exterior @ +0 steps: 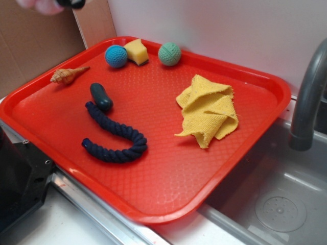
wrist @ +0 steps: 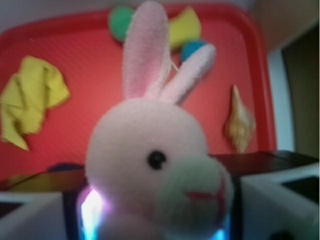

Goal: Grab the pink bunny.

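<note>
The pink bunny filled the wrist view, face toward the lens, ears up, clamped between the pincer's fingers and lifted well above the red tray. In the exterior view it showed only as a pale blur at the top left edge. On the tray lay a seashell, a yellow cloth and a blue rope.

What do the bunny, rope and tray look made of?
Pink bunny: plush fabric, going by the fuzzy nap on its ears and face, with a glossy black bead eye.
Rope: twisted dark blue cord, likely cotton; matte strands show.
Tray: red moulded plastic, textured floor, smooth slightly shiny rim.
</note>
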`<action>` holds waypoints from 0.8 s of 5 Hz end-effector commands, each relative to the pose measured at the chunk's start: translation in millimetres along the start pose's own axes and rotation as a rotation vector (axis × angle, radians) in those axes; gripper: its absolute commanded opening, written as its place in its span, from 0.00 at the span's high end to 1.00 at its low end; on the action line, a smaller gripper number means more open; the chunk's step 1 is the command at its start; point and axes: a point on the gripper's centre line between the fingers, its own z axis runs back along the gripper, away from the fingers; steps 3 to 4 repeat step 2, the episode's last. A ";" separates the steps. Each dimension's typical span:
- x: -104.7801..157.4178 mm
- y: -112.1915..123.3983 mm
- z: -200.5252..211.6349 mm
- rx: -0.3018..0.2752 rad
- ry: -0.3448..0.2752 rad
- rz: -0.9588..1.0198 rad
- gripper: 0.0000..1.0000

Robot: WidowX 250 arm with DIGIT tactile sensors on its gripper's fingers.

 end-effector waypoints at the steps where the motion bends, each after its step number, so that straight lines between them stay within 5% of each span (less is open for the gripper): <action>1: 5.6 -26.7 41.9 -0.043 -0.058 -0.060 1.00; 4: -3.9 -36.5 43.2 -0.037 -0.047 -0.089 1.00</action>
